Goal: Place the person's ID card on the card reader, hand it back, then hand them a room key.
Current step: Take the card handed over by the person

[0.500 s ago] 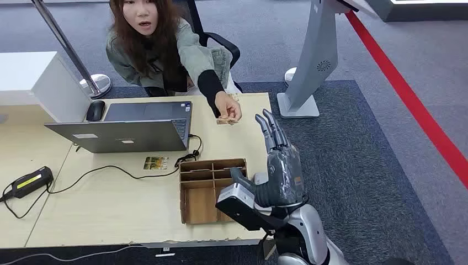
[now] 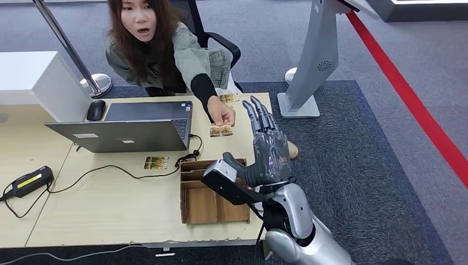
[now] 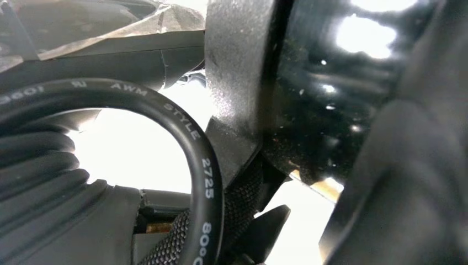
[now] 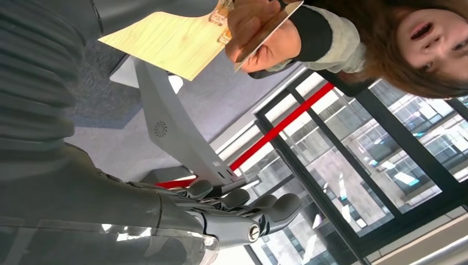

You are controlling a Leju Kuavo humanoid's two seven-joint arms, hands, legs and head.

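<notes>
floor: grey carpet [image 2: 359, 154], red barrier belt strung above it | furniture: light wood desk [image 2: 99, 204] | windows [image 4: 386, 160]: daylight

Head view: taken from high on the robot, facing forward and down across the wooden desk [image 2: 110, 204] to the seated person [image 2: 165, 49], at middling range. Right wrist view: taken close behind the right hand [image 4: 221, 218], the picture turned on its side, looking outward past the fingers toward the desk corner and windows. Left wrist view: pressed very near a black cable [image 3: 182, 138] and dark housing, facing unclear. Head and right wrist views share the right hand [image 2: 267, 149], the person's hand [image 2: 221, 113] holding the card [image 2: 221, 131], and the white kiosk stand [image 2: 312, 61].
</notes>
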